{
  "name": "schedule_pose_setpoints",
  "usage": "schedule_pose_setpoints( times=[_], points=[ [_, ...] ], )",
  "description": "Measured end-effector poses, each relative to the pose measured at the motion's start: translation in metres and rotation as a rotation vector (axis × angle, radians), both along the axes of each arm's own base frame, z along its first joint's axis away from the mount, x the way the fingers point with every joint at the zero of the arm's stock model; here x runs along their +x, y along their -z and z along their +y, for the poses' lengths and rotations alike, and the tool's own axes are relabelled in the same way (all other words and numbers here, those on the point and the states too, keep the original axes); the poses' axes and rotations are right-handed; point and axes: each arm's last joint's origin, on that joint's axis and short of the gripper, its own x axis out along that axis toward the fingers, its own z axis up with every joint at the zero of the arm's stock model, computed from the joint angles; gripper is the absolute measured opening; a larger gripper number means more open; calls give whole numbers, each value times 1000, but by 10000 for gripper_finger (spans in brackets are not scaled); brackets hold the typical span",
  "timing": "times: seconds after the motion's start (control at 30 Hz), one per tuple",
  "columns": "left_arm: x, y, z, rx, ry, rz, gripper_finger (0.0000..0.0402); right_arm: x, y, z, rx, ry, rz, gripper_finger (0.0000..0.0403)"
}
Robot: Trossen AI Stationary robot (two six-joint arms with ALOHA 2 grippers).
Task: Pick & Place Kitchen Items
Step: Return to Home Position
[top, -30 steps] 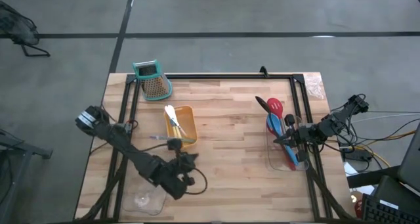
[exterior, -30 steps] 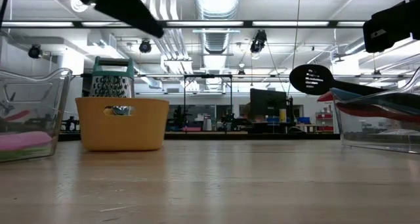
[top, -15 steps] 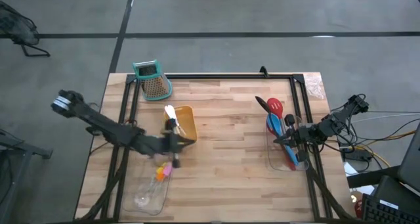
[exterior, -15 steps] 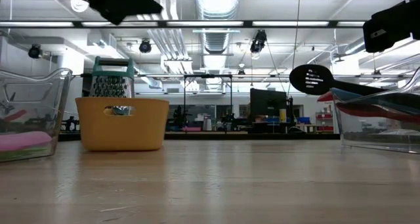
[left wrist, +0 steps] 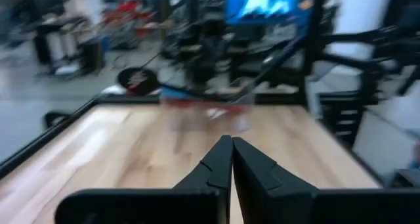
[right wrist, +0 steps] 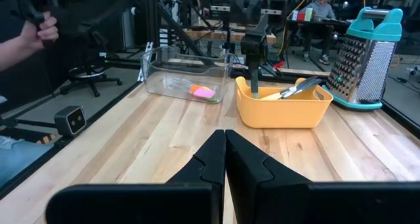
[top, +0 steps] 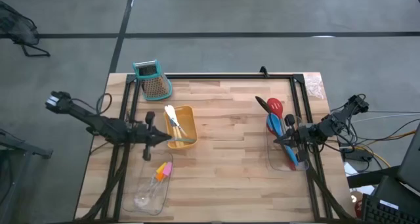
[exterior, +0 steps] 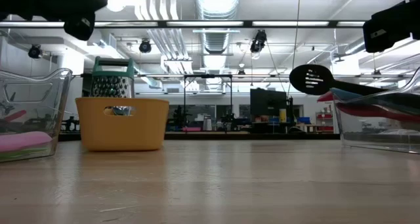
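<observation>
Tightly pinched, both: left end effector [left wrist: 231, 145] beside rounded yellow tray [top: 192, 121], right end effector [right wrist: 225, 137] above clear bin [top: 278, 163].

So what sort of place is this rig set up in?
Most likely a robotics lab or workshop, not a kitchen: bare concrete floor around the wooden table, exposed ceiling ducts with strip lights, and a monitor behind.

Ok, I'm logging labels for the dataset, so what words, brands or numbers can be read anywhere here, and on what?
None can be read.
The grater and the yellow tray show no print on the sides in view.
The lit screen in the room behind the table is too blurred to read.
</observation>
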Motion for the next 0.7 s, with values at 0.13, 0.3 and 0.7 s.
schedule_pose_setpoints(
  times=[0.13, 0.3, 0.7],
  points=[
    [-11, 10, 5, 5, 32, -52, 20, 0, 0, 0, 0, 0, 0, 8],
    [-25, 18, 11, 24, 58, -79, 21, 0, 0, 0, 0, 0, 0, 8],
    [-42, 44, 17, 4, 123, -110, 21, 0, 0, 0, 0, 0, -1, 8]
  ],
)
